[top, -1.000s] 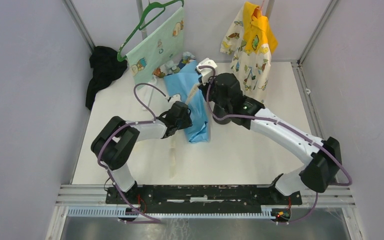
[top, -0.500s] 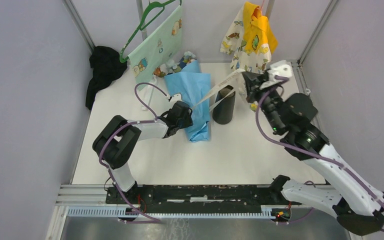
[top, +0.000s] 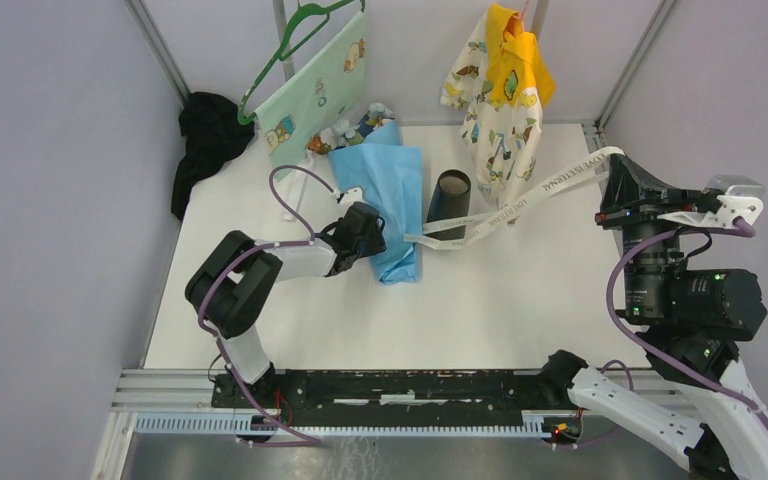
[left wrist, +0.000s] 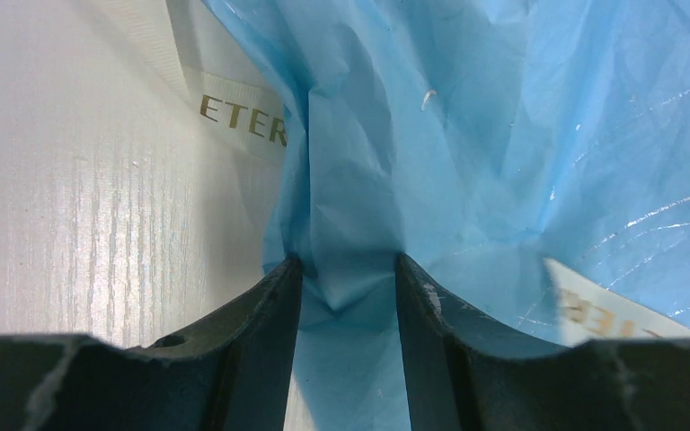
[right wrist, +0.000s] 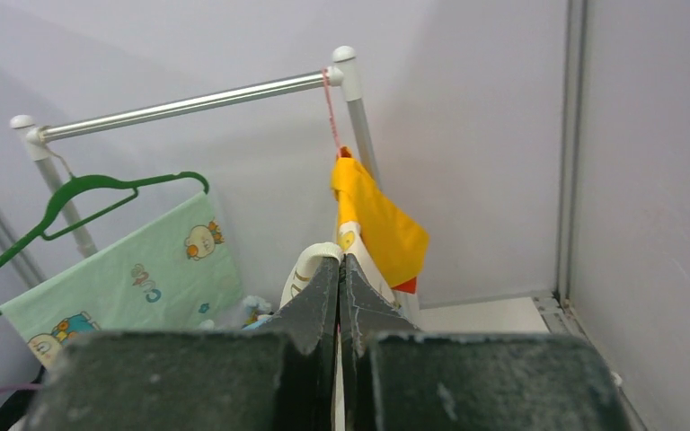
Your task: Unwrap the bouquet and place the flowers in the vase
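Bouquet tip pinched in left hand, right hand clamped on ribbon, well to its right

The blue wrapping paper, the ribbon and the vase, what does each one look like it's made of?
The wrapping paper: thin paper, likely tissue with a slight sheen; sharp creases and glinting wrinkles. The ribbon: woven fabric, matte cream, printed gold letters; fine ribbing shows. The vase: rigid, dark, matte; plastic or ceramic, cannot tell.
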Motion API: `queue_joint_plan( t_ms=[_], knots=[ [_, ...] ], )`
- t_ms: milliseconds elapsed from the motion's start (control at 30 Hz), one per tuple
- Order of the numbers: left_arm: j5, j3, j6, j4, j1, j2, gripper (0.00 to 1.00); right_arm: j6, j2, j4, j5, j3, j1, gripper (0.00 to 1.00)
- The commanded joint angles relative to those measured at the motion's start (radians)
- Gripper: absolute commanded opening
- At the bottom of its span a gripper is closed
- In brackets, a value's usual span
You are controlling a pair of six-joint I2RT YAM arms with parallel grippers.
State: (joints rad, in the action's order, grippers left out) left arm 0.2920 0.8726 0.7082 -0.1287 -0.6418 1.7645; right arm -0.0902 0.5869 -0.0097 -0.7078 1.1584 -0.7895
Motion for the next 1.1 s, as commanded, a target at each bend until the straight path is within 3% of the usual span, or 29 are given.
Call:
queue_joint_plan(
  t_ms=[0, 333, 467, 633, 867, 900, 967, 1067],
  knots=[
    [0.041, -0.011, 0.009, 0.085, 0.0, 0.001, 0.51, -0.033, 0.009, -0.021, -0.145, 0.046, 0.003, 0.0],
    [0.055, -0.008, 0.002, 0.103, 0.001, -0.027, 0.5, -0.061, -0.007, -0.014, -0.446, 0.075, 0.003, 0.0],
    [0.07, -0.009, -0.001, 0.124, 0.001, -0.076, 0.5, -0.055, 0.034, -0.028, -0.499, 0.068, 0.002, 0.0],
    [0.098, -0.001, -0.018, 0.191, -0.001, -0.182, 0.51, 0.027, 0.17, -0.163, -0.498, 0.084, 0.003, 0.01],
    [0.13, 0.012, -0.051, 0.257, -0.001, -0.351, 0.52, 0.263, 0.33, -0.349, -0.39, -0.054, 0.003, 0.08],
    [0.129, 0.019, -0.057, 0.269, -0.001, -0.365, 0.53, 0.282, 0.347, -0.367, -0.378, -0.07, 0.004, 0.1],
    [0.125, 0.034, -0.064, 0.289, -0.001, -0.389, 0.53, 0.309, 0.365, -0.381, -0.367, -0.094, 0.006, 0.24],
    [0.111, 0.034, -0.069, 0.297, -0.004, -0.436, 0.54, 0.313, 0.358, -0.366, -0.338, -0.112, 0.01, 0.54]
  ],
)
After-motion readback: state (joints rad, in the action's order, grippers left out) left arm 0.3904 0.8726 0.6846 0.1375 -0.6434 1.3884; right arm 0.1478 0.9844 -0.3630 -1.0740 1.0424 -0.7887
